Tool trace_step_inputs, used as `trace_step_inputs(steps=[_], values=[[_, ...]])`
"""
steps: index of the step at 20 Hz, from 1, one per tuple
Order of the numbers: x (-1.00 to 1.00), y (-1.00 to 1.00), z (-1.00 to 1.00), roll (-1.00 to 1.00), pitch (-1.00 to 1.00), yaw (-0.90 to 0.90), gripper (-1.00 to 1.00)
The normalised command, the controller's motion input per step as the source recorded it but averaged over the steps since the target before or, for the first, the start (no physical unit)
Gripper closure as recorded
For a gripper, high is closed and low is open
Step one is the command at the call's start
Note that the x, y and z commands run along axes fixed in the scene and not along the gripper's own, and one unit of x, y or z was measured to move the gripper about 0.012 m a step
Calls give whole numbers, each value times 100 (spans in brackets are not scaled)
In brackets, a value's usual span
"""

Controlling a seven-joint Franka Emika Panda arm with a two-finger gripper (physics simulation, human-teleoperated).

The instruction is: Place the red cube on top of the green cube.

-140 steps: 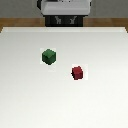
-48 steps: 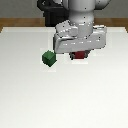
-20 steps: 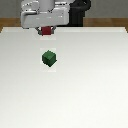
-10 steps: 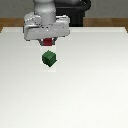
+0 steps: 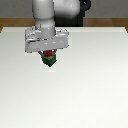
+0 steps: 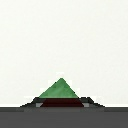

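Since arm descended, red cube [image 5: 47,53] now touching green cube [image 5: 49,61].

Both renders are small and coarse, with stair-stepped, pixelated edges. Lighting is bright, flat and even; the white table [image 5: 95,85] shows no glare and reads nearly featureless. In the exterior view no shadow shows under the green cube [image 5: 49,61]. In the wrist view the cube's [image 6: 60,90] face is mottled, and a dark band fills the lower edge
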Motion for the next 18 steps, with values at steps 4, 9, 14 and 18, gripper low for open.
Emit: trace_step_inputs(steps=[4,9,14,18], values=[[0,0,0,0,0,0,-100],[0,0,0,0,0,0,-100],[0,0,0,0,0,0,-100],[0,0,0,0,0,0,-100]])
